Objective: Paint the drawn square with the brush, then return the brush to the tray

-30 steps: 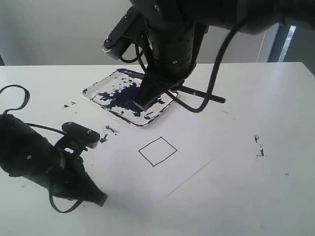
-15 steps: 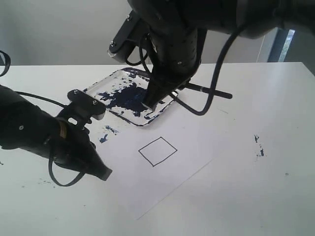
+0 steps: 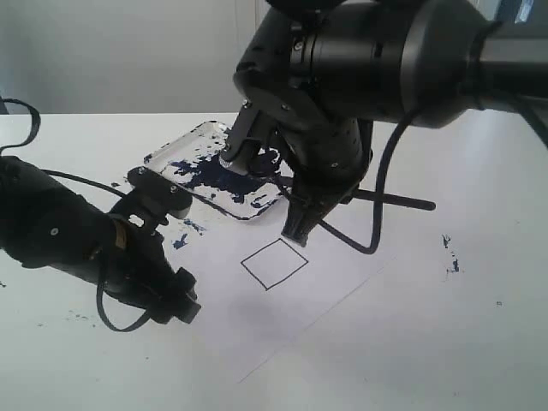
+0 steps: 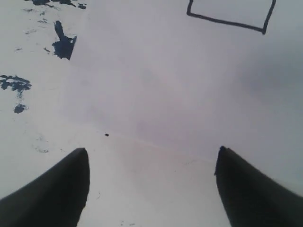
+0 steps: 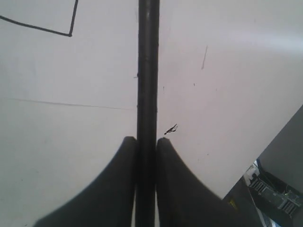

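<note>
Right gripper [image 5: 147, 140] is clenched on the brush [image 5: 147, 71], one finger on each side of the thin black shaft. The shaft runs straight ahead and out of the wrist view, so the bristle end can't be seen. In the exterior view the handle pokes out to the right of the arm. The gripper hangs just by the upper corner of the square [image 3: 274, 263], whose inside is blank. The tray [image 3: 175, 145], smeared dark blue, sits near, beyond the paper [image 3: 342, 274]. Left gripper [image 4: 151, 150] is spread wide with nothing in it, low over the sheet. That brush looks light and stiff, but smooth and round, so it could twist or slide in a pinch. A firm hold on the shaft, clear of the soft wet bristles, seems right. With that much stick ahead of the fingers, it wants a gentle press.
</note>
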